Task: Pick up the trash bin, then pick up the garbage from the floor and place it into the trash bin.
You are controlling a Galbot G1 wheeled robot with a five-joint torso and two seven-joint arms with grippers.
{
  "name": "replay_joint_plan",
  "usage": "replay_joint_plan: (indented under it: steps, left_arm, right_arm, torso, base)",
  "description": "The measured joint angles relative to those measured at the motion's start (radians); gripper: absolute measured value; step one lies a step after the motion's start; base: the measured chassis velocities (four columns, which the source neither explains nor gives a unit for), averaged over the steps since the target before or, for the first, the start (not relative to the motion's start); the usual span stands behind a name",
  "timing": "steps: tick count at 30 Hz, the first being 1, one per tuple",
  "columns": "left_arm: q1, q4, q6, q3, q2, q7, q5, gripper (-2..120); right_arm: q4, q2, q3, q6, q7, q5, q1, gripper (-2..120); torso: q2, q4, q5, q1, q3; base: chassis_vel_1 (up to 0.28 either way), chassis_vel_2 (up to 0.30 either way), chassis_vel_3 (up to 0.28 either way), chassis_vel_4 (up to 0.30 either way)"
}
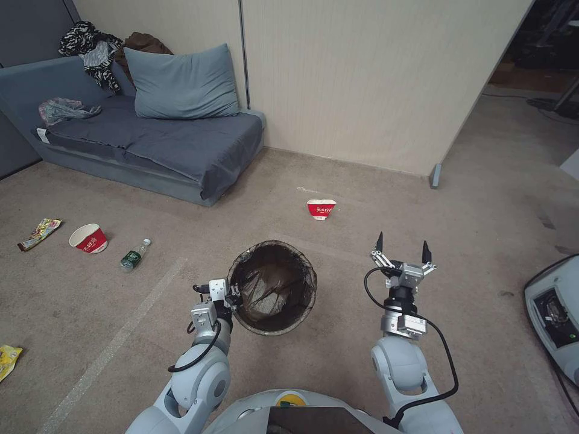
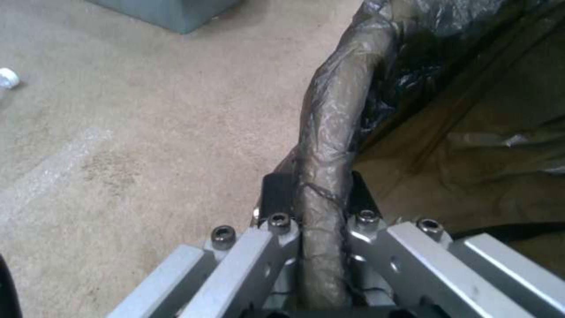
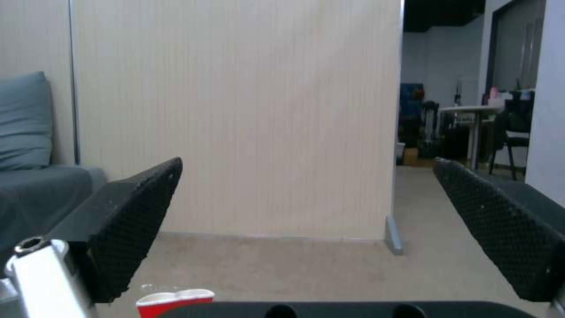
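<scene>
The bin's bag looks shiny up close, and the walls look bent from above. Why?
Left wrist view: light glints off the crinkled bag on the trash bin rim that the left gripper pinches. Head view: the wide lens bows the wall edges. Right wrist view: the right gripper fingers look large, being so near.

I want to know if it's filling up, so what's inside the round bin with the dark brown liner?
Inside the round trash bin with the dark brown bag liner, held at its rim by the left gripper, crumpled liner shows, plus a pale patch that may be litter. The liner's folds hide the bottom.
</scene>
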Motion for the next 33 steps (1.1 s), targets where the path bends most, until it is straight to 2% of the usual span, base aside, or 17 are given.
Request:
replay_joint_plan:
  steps: [20, 22, 27, 30, 33]
  left_arm:
    - [0.004, -0.003, 0.000, -0.008, -0.005, -0.005, -0.010, 3]
    - [0.003, -0.003, 0.000, -0.006, -0.005, -0.004, -0.010, 3]
    - [0.003, -0.003, -0.002, -0.006, -0.006, -0.004, -0.009, 3]
    - [0.003, -0.004, -0.003, -0.005, -0.008, -0.003, -0.010, 3]
    - [0.003, -0.004, -0.005, -0.005, -0.010, -0.003, -0.009, 3]
  right_arm:
    - [0.001, -0.001, 0.006, 0.004, -0.013, -0.004, -0.002, 100]
    - [0.001, 0.000, 0.006, 0.003, -0.013, -0.005, -0.003, 100]
    - [0.002, 0.000, 0.005, 0.003, -0.013, -0.009, -0.005, 100]
    - [0.004, 0.002, 0.005, 0.003, -0.012, -0.011, -0.006, 100]
    - [0.006, 0.004, 0.003, 0.003, -0.013, -0.013, -0.006, 100]
  torso:
    - [0.000, 0.0001, 0.0001, 0.000, 0.000]
    - [0.000, -0.0004, -0.0003, 0.000, 0.000]
    - [0.000, 0.0005, 0.0007, 0.000, 0.000]
    - [0.000, -0.0002, 0.0001, 0.000, 0.000]
    - [0.000, 0.0004, 0.0002, 0.000, 0.000]
  base:
    - [-0.021, 0.023, 0.021, -0.023]
    - [-0.182, 0.190, 0.187, -0.206]
    - [-0.253, 0.241, 0.247, -0.238]
    - [-0.268, 0.252, 0.275, -0.282]
    - [-0.302, 0.326, 0.315, -0.314]
